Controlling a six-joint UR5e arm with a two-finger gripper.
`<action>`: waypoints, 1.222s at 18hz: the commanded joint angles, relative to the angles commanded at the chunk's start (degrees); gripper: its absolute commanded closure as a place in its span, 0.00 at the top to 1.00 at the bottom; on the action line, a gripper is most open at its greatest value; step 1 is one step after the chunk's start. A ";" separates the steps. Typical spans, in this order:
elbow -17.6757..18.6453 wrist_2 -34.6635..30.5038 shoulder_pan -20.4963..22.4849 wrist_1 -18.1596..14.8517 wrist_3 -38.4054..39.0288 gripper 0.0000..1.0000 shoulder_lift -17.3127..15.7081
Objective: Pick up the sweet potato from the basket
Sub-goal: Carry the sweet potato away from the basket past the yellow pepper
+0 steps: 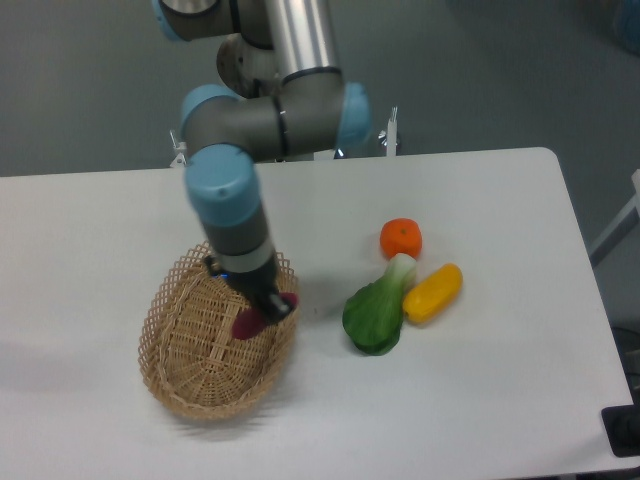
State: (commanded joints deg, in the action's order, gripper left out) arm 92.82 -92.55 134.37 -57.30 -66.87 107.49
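I see the gripper (266, 308) at the right rim of the basket (190, 375), jaws clenched on the sweet potato (248, 325), which sits over the basket's right side. On the desk (480, 400), close together, lie an orange (400, 238), a green vegetable (376, 316) and a yellow vegetable (433, 292).

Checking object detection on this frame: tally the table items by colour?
Reddish-purple: 1, sweet potato in the pincer
Tan: 1, basket
Orange: 1, round fruit
Yellow: 1, oblong vegetable
Green: 1, leafy vegetable
Total: 5
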 joint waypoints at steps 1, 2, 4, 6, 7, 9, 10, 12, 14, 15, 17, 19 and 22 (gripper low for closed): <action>-0.70 0.09 1.93 -0.44 -1.84 0.25 0.00; -1.67 0.35 3.95 -1.40 -3.86 0.25 -0.09; -3.60 0.97 7.38 -4.38 -7.38 0.25 -0.09; -4.57 0.97 10.38 -6.50 -11.16 0.25 -0.70; -4.75 0.97 11.69 -6.68 -12.92 0.25 -0.97; -4.67 0.97 13.98 -6.77 -15.91 0.25 -0.97; -4.49 0.88 14.78 -6.77 -17.06 0.25 -0.97; -4.66 1.05 16.27 -6.77 -18.38 0.25 -0.97; -4.75 1.06 16.63 -6.77 -19.35 0.25 -0.88; -4.75 1.06 17.07 -6.77 -19.44 0.25 -0.97; -4.75 1.06 17.16 -6.77 -19.44 0.25 -0.88; -4.75 1.06 17.51 -6.77 -19.70 0.25 -0.97; -4.75 1.14 17.95 -6.86 -19.97 0.25 -0.97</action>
State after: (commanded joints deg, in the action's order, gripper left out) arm 88.07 -91.41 152.31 -64.16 -86.84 106.52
